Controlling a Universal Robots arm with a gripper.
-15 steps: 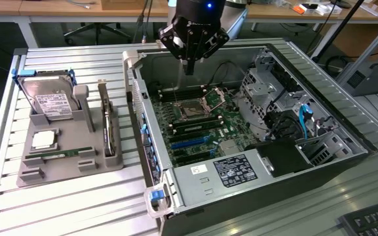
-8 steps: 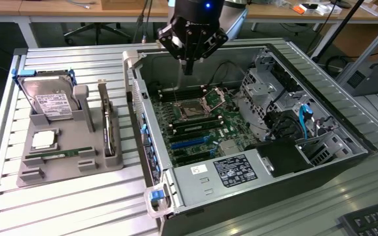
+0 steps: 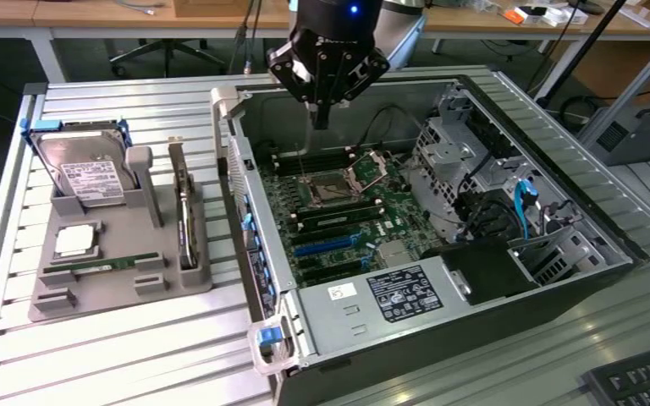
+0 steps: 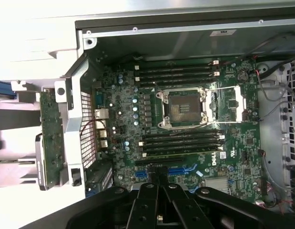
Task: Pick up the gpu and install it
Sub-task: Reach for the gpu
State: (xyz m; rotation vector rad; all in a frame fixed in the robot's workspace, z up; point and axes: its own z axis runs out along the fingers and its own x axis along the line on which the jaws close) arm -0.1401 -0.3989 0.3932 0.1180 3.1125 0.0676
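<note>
The gpu (image 3: pixel 186 216) stands on edge in a slot of the grey holder (image 3: pixel 116 288), on the exterior view's left beside the open computer case (image 3: pixel 551 279). It is a thin card with a silver end. In the wrist view the gpu (image 4: pixel 52 138) lies just outside the case's rear panel. My gripper (image 3: pixel 322 121) hangs above the far part of the motherboard (image 3: pixel 388 228), over the case and well apart from the gpu. Its fingers are shut with nothing between them. In the wrist view the gripper (image 4: pixel 158 175) points down over the expansion slots (image 4: pixel 183 169).
The holder also carries a hard drive (image 3: pixel 85 173), a processor chip (image 3: pixel 77 241) and a green memory stick (image 3: pixel 105 265). Inside the case are the empty processor socket (image 3: pixel 331 188), drive cages (image 3: pixel 455 156) and the power supply (image 3: pixel 393 296). A keyboard (image 3: pixel 641 381) lies at the near corner.
</note>
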